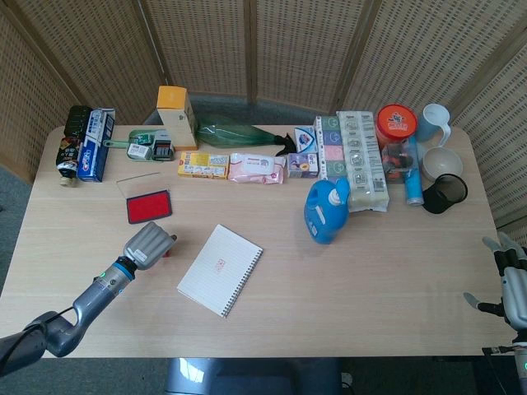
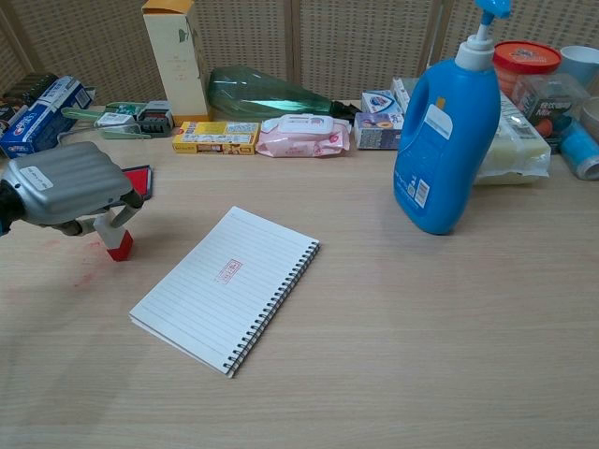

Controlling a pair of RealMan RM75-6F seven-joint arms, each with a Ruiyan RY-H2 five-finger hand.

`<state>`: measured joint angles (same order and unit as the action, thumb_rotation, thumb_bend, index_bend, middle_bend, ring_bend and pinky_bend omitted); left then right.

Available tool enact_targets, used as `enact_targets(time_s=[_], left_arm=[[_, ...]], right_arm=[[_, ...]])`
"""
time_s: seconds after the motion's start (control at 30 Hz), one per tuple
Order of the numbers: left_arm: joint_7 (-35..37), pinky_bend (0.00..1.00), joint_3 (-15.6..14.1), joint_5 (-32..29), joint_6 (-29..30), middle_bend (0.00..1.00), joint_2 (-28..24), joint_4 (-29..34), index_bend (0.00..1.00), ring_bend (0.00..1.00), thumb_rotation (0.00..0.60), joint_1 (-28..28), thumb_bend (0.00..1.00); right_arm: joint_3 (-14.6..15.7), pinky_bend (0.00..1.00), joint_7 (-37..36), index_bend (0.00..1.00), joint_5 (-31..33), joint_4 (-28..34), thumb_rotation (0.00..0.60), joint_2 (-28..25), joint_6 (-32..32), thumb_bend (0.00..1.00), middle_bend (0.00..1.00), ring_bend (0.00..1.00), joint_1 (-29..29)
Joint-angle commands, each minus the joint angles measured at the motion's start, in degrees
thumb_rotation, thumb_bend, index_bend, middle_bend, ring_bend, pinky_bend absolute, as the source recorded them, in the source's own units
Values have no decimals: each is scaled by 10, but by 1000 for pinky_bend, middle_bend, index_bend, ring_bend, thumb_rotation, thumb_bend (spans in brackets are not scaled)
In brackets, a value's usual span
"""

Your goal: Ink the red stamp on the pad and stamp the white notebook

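My left hand (image 1: 148, 244) (image 2: 65, 194) grips the small red stamp (image 2: 118, 245), whose red base sits at or just above the table, left of the white notebook (image 2: 225, 285) (image 1: 220, 270). In the head view only a red sliver of the stamp (image 1: 167, 251) shows past the fingers. The notebook lies open and slanted, with a red print (image 2: 228, 271) on its page. Behind the hand lies the red ink pad (image 1: 148, 206) (image 2: 140, 176), partly hidden in the chest view. My right hand (image 1: 512, 284) hangs at the table's far right edge, fingers apart, holding nothing.
A blue detergent bottle (image 2: 445, 126) (image 1: 326, 211) stands right of the notebook. Boxes, a green bottle (image 2: 267, 94) and a tall carton (image 2: 176, 56) line the back edge. Cups (image 1: 445, 177) stand at the back right. Faint red smudges (image 2: 89, 251) mark the table near the stamp.
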<state>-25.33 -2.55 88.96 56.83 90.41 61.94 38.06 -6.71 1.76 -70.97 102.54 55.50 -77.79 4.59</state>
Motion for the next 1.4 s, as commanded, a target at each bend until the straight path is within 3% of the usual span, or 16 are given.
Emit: enact_targets(time_s=[0.03, 0.5, 0.87, 1.07, 1.13, 1.17, 1.23, 1.3, 1.4], left_arm=[[-15, 1000, 4, -5, 0, 1000, -2, 7, 632, 1000, 600, -1, 315], [-53, 1000, 15, -17, 8, 1000, -8, 27, 574, 1000, 600, -6, 277], [-75, 1000, 24, -17, 30, 1000, -44, 77, 542, 1000, 600, -10, 277], [-52, 1000, 39, -4, 92, 1000, -92, 142, 523, 1000, 600, -27, 275], [-30, 957, 42, 3, 125, 981, -121, 181, 483, 1000, 600, -41, 259], [-20, 903, 42, 4, 136, 913, -138, 205, 445, 996, 600, -48, 242], [-9, 795, 39, -10, 148, 697, -177, 260, 352, 836, 600, -68, 206], [-23, 638, 34, -30, 153, 403, -209, 310, 217, 485, 592, -85, 150], [-38, 432, 21, -49, 179, 148, -244, 374, 75, 249, 543, -121, 72]], right_arm=[[0, 0, 0, 120, 1, 0, 600, 0, 1, 0, 4, 0, 0], [2, 0, 5, 120, 0, -1, 600, 2, 1, 0, 7, 0, 1], [3, 0, 7, 120, -4, 1, 600, 2, -2, 0, 8, 0, 0], [5, 0, 7, 120, -11, 5, 600, 0, -7, 0, 8, 0, -2], [5, 0, 6, 120, -15, 7, 600, -1, -11, 0, 7, 0, -3], [5, 0, 5, 120, -17, 8, 600, -1, -13, 0, 7, 0, -4], [5, 0, 4, 120, -26, 10, 600, -1, -22, 0, 7, 0, -7], [6, 0, 6, 120, -32, 9, 600, 1, -28, 0, 8, 0, -8], [7, 0, 7, 120, -39, 7, 600, 2, -35, 0, 8, 0, -10]])
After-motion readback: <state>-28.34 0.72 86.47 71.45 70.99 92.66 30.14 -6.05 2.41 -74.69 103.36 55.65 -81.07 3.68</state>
